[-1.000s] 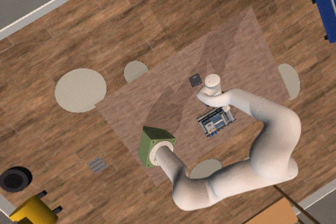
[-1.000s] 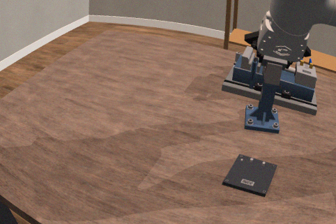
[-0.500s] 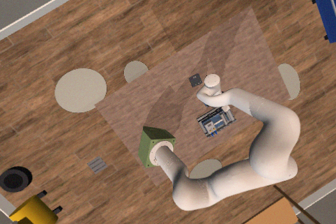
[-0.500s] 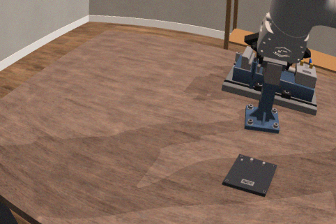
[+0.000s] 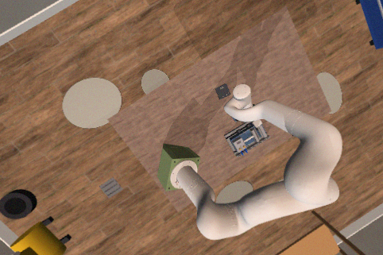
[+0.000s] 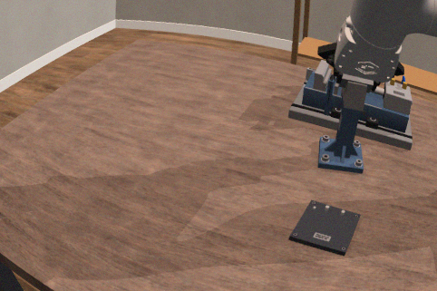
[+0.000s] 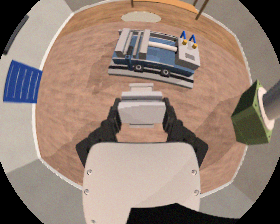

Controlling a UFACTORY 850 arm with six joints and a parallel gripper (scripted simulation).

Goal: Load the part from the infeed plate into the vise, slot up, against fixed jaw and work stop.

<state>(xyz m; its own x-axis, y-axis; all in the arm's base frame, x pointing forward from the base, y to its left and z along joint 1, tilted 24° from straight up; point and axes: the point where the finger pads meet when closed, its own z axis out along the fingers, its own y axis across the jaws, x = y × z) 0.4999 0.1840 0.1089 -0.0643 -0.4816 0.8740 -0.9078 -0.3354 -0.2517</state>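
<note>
Rising from a green base [image 5: 170, 162], bending out in a wide white loop, folding back at the elbow [image 5: 318, 182]. Wrist [image 5: 242, 92] pointing straight down. Gripper [image 7: 143, 121] clamped from both sides on a grey block [image 7: 143, 111], black fingers pressed to its ends, set fairly wide apart.
</note>
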